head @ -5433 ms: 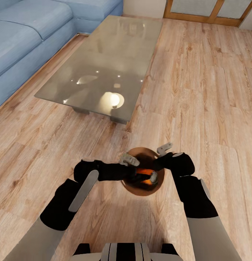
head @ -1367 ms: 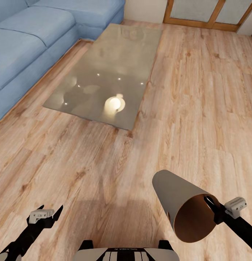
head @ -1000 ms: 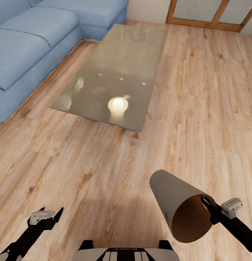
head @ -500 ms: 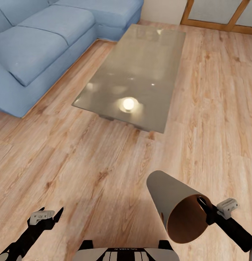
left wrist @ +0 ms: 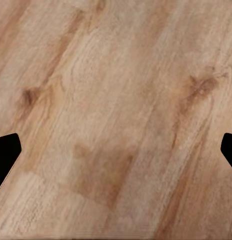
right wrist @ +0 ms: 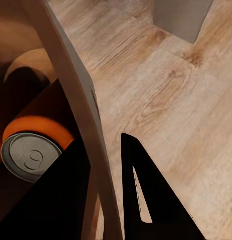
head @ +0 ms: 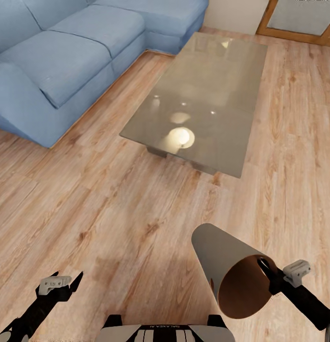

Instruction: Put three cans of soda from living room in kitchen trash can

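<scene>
Grey tapered trash can (head: 217, 256) with brown inside, tilted above the wood floor (head: 112, 204), rim clamped by the right tool (head: 274, 278), an orange soda can (right wrist: 33, 145) seemingly inside, left tool (head: 60, 281) spread apart, empty.

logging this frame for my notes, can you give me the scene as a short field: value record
room: living room, wood floor
furniture: blue sofa, glass coffee table
right gripper: clamped on the rim of the trash can, one finger inside, one outside
trash can pose: lifted, tilted, mouth toward the camera
contents: orange soda can visible inside; others not discernible
left gripper: open, empty, over bare floor
</scene>
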Motion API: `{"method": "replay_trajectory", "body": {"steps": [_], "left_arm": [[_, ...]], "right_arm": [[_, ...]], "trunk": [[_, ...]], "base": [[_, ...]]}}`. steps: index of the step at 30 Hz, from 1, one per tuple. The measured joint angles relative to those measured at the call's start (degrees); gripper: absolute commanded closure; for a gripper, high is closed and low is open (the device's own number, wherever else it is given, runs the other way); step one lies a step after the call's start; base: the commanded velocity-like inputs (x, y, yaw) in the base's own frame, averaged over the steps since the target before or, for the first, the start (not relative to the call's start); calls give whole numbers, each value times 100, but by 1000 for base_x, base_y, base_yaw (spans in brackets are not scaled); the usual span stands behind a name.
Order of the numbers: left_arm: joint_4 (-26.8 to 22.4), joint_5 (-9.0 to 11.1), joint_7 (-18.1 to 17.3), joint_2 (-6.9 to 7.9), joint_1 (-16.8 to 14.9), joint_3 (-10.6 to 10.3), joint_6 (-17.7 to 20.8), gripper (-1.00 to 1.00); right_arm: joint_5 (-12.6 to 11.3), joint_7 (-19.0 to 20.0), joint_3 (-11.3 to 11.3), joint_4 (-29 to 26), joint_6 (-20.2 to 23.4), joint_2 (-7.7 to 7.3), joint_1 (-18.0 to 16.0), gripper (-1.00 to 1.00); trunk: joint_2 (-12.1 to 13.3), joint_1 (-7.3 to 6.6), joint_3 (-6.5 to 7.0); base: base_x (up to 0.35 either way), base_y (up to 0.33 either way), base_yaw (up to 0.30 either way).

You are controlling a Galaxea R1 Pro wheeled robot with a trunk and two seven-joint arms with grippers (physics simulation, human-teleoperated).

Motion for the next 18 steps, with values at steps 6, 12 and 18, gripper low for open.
{"method": "replay_trajectory", "body": {"steps": [6, 12, 18], "left_arm": [[2, 0, 0, 0, 1, 0, -2, -100], [8, 0, -4, 0, -2, -100, 12, -100], [9, 0, 6, 3, -4, -254, 44, -100]], "right_arm": [[5, -311, 9, -1, -3, 38, -2, 100], [6, -346, 10, 0, -3, 41, -1, 100], [7, -339, 4, 1, -2, 41, -1, 100]], "trunk": [[0, 0, 0], [0, 0, 0], [0, 0, 0]], "base": [[0, 188, 239], [0, 288, 247], [0, 314, 179]]}}
